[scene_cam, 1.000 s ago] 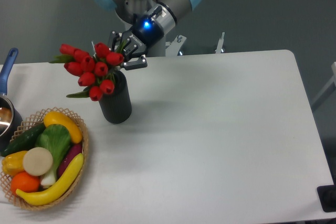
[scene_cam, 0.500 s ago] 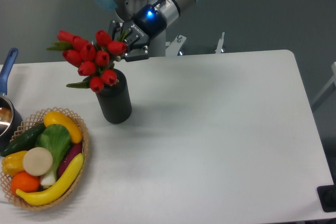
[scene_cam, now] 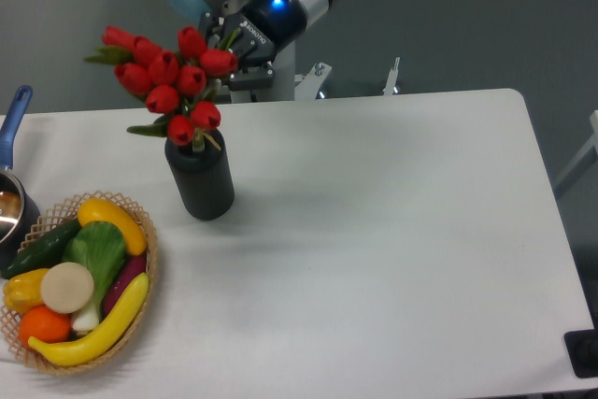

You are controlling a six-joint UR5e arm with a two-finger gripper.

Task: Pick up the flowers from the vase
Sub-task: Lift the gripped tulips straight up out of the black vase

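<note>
Red tulip flowers sit clamped in the gripper, fingers closed on the bunch near the leaves. Buds are raised above the vase, w/ stem ends at the rim, just inside the mouth. Vase stands upright on the white table. Wicker basket w/ toy veg at front left, apart from vase.

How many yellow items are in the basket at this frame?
3. One banana-like piece lies at the top of the wicker basket, a long curved one lies along its lower right, and a yellow piece sits at its left edge. Others may be hidden underneath.
</note>
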